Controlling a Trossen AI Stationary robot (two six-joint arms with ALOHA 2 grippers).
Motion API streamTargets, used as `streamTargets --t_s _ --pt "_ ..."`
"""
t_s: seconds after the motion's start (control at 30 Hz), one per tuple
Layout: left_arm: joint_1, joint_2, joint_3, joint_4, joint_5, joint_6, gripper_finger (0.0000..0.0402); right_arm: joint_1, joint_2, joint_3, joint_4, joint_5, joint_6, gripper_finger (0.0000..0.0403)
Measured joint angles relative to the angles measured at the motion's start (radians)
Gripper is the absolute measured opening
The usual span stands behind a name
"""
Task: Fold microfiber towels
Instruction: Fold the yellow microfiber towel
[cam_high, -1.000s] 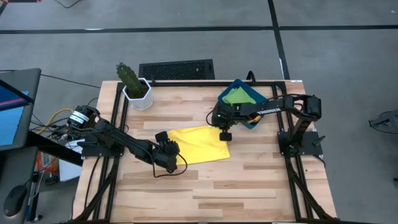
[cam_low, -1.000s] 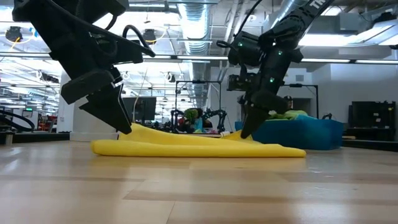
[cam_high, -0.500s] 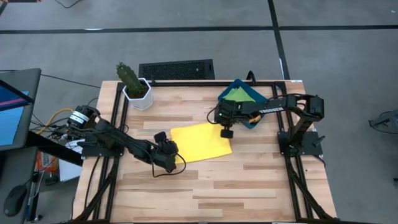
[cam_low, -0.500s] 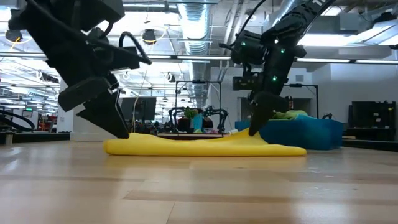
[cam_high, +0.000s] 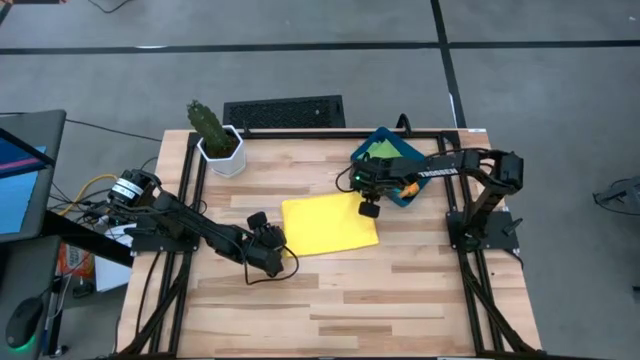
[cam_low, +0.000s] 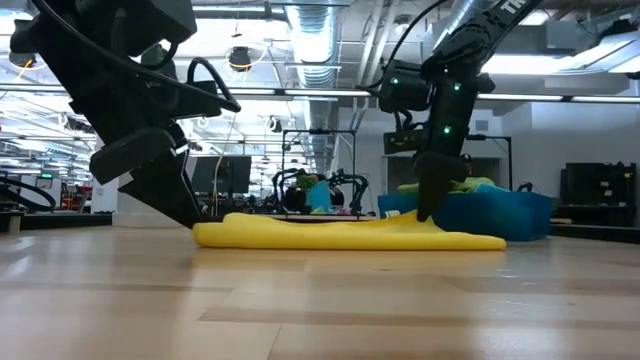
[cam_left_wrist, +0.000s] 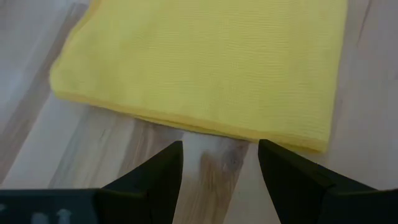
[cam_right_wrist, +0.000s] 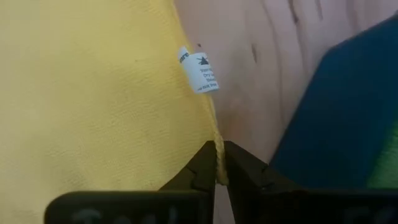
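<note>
The yellow towel (cam_high: 330, 225) lies folded and flat near the middle of the table (cam_high: 400, 290), its long axis running from the left arm's side toward the right arm's, slightly slanted in the high view. The right claw (cam_high: 369, 209) stands at the towel's edge nearest the dark teal bin (cam_high: 405, 190); in the right wrist view its fingers (cam_right_wrist: 202, 168) are almost together with a thin yellow hem between them, just past the white care label (cam_right_wrist: 200, 70). That looks like a light pinch on the hem, though the fingers may be easing apart and I cannot tell how firm the hold is. The left claw (cam_left_wrist: 219, 163) sits at the opposite end, low over the table, with its fingers (cam_left_wrist: 152, 177) spread wide and empty; the towel's layered edge lies just ahead of them, close but not between them. So the towel stretches from one claw to the other, and each arm is nearest to its own end. Green cloth (cam_high: 378, 154) shows inside the bin, beside the right arm. Any next fold or shift would probably depend on the left claw meeting that layered edge squarely, since the edge runs across its fingers rather than along them.
</note>
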Motion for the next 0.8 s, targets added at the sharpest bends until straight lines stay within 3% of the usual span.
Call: streamTargets --t_s 0.17,0.5,0.7,0.8 --pt "0.0 0.0 0.0 0.019 -0.033 -0.008 0.0203 -0.009 -0.052 -0.001 -0.023 0.001 0.0 0.0066" --pt "0.0 0.0 0.067 0.019 -0.122 0.062 0.0203 -0.044 -0.244 0.0 -0.039 0.0 0.012 0.0125" --pt "0.0 0.0 0.074 0.075 -0.167 0.098 0.0203 -0.031 -0.313 0.0 -0.068 -0.007 0.041 0.0134" --pt "-0.003 0.0 0.074 0.15 -0.164 0.133 0.0203 0.002 -0.33 -0.007 -0.065 -0.104 0.055 0.0129"
